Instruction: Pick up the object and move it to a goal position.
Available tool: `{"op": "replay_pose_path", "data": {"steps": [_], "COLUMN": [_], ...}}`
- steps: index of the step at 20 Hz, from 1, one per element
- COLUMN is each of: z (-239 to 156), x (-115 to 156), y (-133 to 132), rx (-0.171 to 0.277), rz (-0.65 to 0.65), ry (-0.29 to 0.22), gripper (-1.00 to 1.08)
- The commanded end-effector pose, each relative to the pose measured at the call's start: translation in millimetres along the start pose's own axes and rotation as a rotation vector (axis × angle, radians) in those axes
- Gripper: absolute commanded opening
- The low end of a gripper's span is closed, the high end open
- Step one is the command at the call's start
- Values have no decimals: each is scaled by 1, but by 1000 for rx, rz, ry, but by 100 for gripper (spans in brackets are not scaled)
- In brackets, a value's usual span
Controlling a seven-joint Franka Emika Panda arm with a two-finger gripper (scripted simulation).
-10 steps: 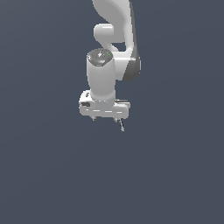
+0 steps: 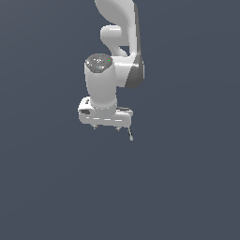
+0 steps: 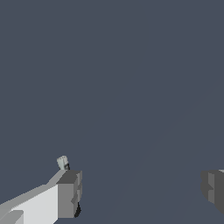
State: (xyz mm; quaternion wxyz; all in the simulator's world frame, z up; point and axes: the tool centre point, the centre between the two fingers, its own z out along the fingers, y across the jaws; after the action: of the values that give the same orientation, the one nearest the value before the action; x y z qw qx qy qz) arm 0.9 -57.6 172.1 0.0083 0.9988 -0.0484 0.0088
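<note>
- The gripper (image 2: 106,127) hangs from the white arm (image 2: 123,28) with its two short fingers pointing down; in the wrist view the fingers (image 3: 69,194) stand far apart with bare ground between them, so the jaws are wide open and nothing is held between them.
- The rod (image 2: 131,134), thin and pale grey-green, shows just below the end of the gripper body on the exterior view's right, outside the span of the fingers and slanting a little off upright.
- In the wrist view the rod's pale rounded end (image 3: 62,162) with a dark spot peeks from behind one finger, on that finger's outer side and not in the gap; whether it touches the finger cannot be told.
- A small dark bit shows at the lower edge of that same finger in the wrist view; what it is cannot be told.
- Around the gripper there is only a flat dark blue-grey ground (image 2: 187,187), with no other things near it and nothing standing between the gripper and the rod.
- Whether the rod rests on the ground or hangs above it cannot be told from either view.
</note>
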Motion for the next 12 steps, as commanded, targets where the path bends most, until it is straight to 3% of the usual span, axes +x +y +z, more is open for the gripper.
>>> {"op": "replay_pose_path", "data": {"steps": [1,12], "z": [-1,24], "x": [0,-15], "y": [6,-19], "rx": [-4,-1], "rz": [1,-51], "ry": [-2,-4], "gripper": [100,100]}}
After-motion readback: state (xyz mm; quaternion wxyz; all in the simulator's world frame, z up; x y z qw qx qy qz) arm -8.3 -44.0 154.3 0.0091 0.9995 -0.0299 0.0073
